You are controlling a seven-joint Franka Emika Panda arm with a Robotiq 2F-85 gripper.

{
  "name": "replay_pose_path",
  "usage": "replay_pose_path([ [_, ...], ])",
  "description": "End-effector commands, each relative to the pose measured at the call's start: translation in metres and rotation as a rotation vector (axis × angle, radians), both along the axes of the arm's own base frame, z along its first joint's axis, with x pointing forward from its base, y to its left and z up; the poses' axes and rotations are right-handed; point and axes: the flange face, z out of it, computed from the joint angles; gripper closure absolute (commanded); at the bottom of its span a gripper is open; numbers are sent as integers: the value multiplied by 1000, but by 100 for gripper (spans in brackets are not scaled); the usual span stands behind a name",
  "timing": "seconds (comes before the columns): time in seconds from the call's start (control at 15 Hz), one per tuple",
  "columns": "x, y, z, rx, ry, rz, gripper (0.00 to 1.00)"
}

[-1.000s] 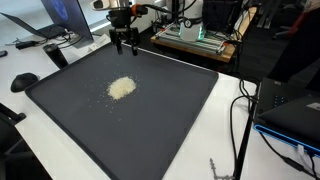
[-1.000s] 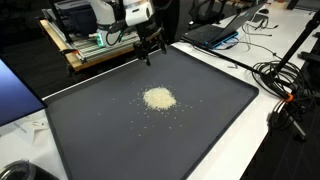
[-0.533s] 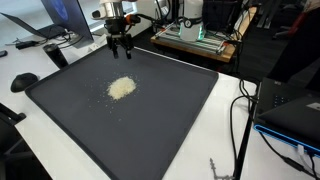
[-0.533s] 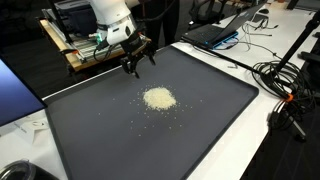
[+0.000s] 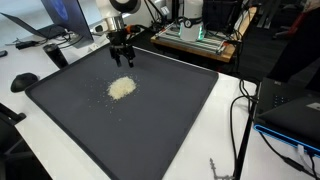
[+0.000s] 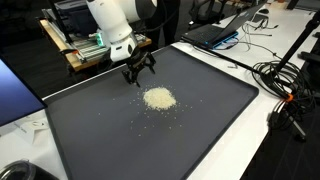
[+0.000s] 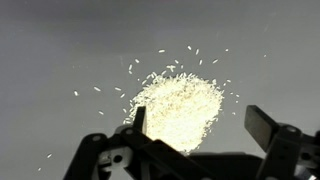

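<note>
A white bench (image 5: pixel 222 128) carries everything, and it shows in both exterior views (image 6: pixel 252 140). Most of its top is covered by a large dark mat (image 5: pixel 150 125) with a low raised rim (image 6: pixel 100 135). Around the bench stand a wooden rack (image 6: pixel 75 55), a laptop (image 6: pixel 215 32) and some black cables (image 6: pixel 282 80).

The white robot arm (image 6: pixel 110 20) reaches in over the far edge of the mat. Its black gripper (image 6: pixel 138 78) points down, low over the mat (image 5: pixel 124 60). Whether the tips touch the mat I cannot tell. The two fingers stand wide apart and nothing is between them. In the wrist view the gripper (image 7: pixel 200 128) comes in from the bottom edge.

The pile of pale grains (image 5: pixel 121 88) lies on the mat, near the gripper and a little closer to the middle of the mat (image 6: pixel 158 98). In the wrist view the pile (image 7: pixel 180 100) is just ahead of the fingers, partly in the gap between them.

A few loose grains (image 7: pixel 97 89) lie scattered around the pile, apart from it.
</note>
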Motion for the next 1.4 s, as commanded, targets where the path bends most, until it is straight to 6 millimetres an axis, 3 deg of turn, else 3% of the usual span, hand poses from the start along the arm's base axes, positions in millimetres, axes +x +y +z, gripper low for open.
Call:
replay_pose_path([
  [0.0,2,1,-3,2,5,2,0],
  [0.33,6,1,-7,4,6,3,0],
  [1.0,27,43,-28,-254,-155,62,0],
  [1.33,26,49,-45,-295,-161,108,0],
])
